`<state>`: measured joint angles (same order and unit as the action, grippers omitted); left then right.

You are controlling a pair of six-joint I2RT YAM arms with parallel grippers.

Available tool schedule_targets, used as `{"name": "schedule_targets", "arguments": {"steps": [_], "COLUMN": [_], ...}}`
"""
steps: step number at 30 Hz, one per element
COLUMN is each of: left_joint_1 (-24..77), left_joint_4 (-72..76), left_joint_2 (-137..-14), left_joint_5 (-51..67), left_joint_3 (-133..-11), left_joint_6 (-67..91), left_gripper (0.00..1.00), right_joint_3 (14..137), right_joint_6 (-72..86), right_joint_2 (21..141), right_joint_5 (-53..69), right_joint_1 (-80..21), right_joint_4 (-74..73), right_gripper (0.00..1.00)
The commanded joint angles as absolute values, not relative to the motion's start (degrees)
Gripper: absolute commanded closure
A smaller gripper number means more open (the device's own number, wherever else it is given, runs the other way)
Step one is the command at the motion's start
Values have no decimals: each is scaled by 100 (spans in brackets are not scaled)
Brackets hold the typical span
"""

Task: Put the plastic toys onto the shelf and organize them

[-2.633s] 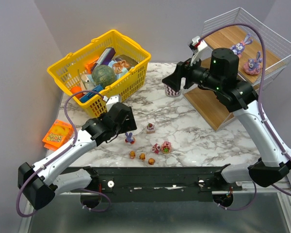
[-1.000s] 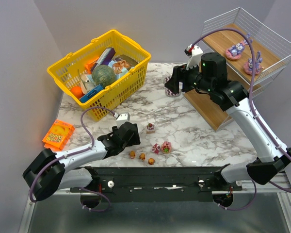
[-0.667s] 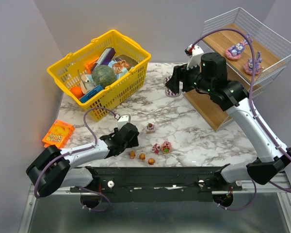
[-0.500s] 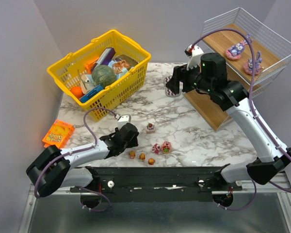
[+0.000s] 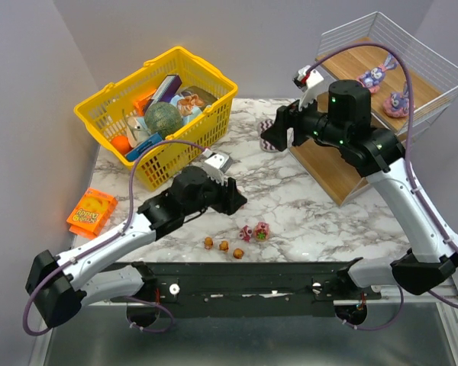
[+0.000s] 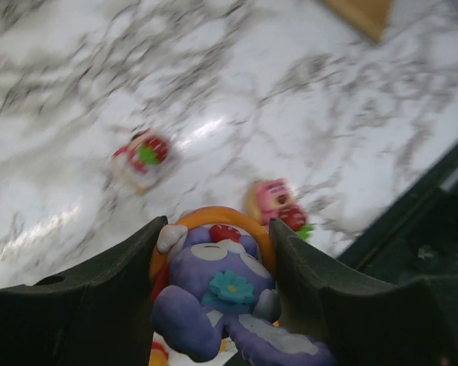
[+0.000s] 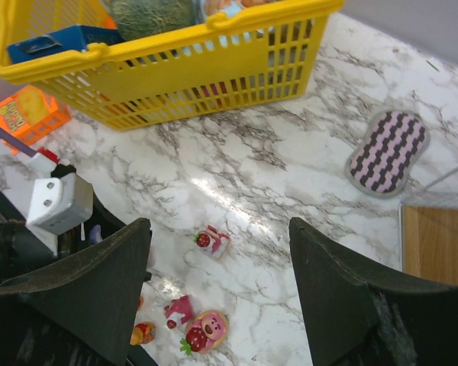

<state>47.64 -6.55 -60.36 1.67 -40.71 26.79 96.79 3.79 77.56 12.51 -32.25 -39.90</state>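
Basket (image 5: 185, 145), yellow, far left: you've got a green ball (image 5: 162, 118), blue box (image 5: 141, 146), orange ball (image 5: 120, 142) and printed packs in it.

Shelf (image 5: 343, 177), far right, wire frame w/ wood boards: top board carries 2 bunnies (image 5: 372, 76) (image 5: 398, 101), set apart.

Your L pincer (image 6: 217, 229): closed partway on a 3rd bunny (image 6: 214, 286), one finger each side, toy's base at the tip end, held clear of the tabletop (image 5: 305, 206) above the loose toys.

Your R pincer (image 7: 219, 225): wide open, nothing in it, hanging by the shelf's left side near the zigzag pad (image 7: 388, 151).

Tabletop, white-grey marble: 3 bears (image 5: 224, 245) in a row at the near edge; 2 rounded toys (image 5: 261, 229) (image 5: 246, 232) just beside each other behind them; 3rd one (image 7: 212, 240) apart, further back. Orange packet (image 5: 90, 211) at the left edge.

Walls: plain, pale grey.
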Motion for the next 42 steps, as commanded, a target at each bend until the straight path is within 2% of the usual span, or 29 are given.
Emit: {"name": "schedule_targets", "arguments": {"steps": [1, 3, 9, 13, 14, 17, 22, 25, 30, 42], "left_joint_1": [4685, 4554, 4166, 4166, 4166, 4149, 4166, 4184, 4192, 4201], "left_joint_4": [-1017, -1186, -1879, -3660, -3891, -4429, -4727, -4956, -5142, -5115], "left_joint_2": [-5827, -5897, -6204, -6398, -6416, -6434, -6539, -6671, -6820, -6908], "left_joint_5": [2692, 3345, 6325, 7013, 7014, 7145, 7242, 7260, 7040, 6917], "left_joint_3": [-5287, -5588, -6678, -7854, -8014, -8489, -8885, -9034, -9149, -9185], "left_joint_6": [1715, 1591, 1021, -341, -604, -1211, -1520, -1661, -1732, -1327], "left_gripper": [100, 100, 100, 100, 100, 100, 100, 100, 100, 100], "right_joint_3": [10212, 10379, 10661, 10556, 10486, 10170, 10344, 10441, 10547, 11312], "right_joint_6": [61, -95, -455, -589, -467, 454, 835, 782, 599, -984], "right_joint_2": [7410, 7339, 7129, 7005, 6996, 7049, 7277, 7391, 7628, 8297], "right_joint_5": [2213, 2959, 4981, 6711, 7507, 8426, 8358, 8131, 7533, 5573], "right_joint_1": [-3138, -3050, -2900, -2892, -2900, -2918, -3058, -3322, -3849, -4842], "right_joint_4": [-4052, -4052, -4034, -3790, -3571, -2385, -1934, -1907, -1968, -3797], "right_gripper": [18, 17, 18, 17, 16, 16, 17, 21, 35, 50]}}
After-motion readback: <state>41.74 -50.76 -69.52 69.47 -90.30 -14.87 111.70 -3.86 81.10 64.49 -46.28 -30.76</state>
